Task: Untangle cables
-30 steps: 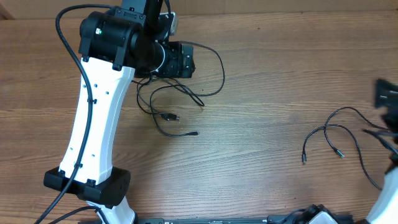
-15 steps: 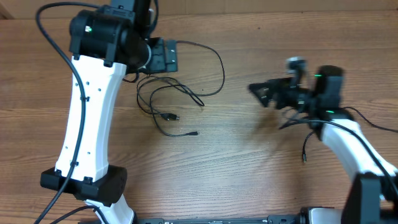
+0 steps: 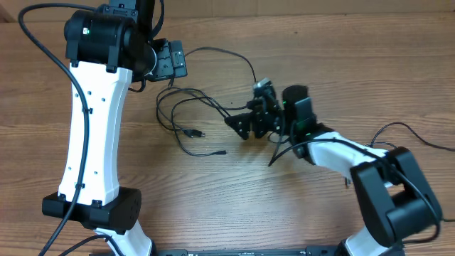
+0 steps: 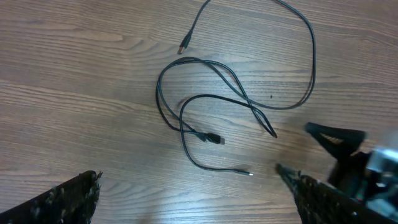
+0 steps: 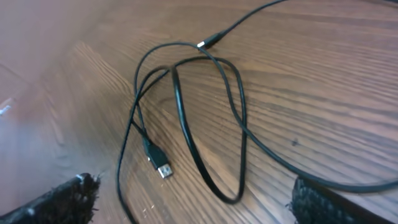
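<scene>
Swung in from 3 o'clock, right tool hangs wide open and empty, just beside the tangled cables on the bench. At their 11 o'clock, left tool gapes empty too.

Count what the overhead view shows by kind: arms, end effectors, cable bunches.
Arms: 2 (left arm, right arm)
End effectors: 2 (left end effector, right end effector), both open
Cable bunches: 2 (tangle, right bunch, partly hidden)
Total: 6
</scene>
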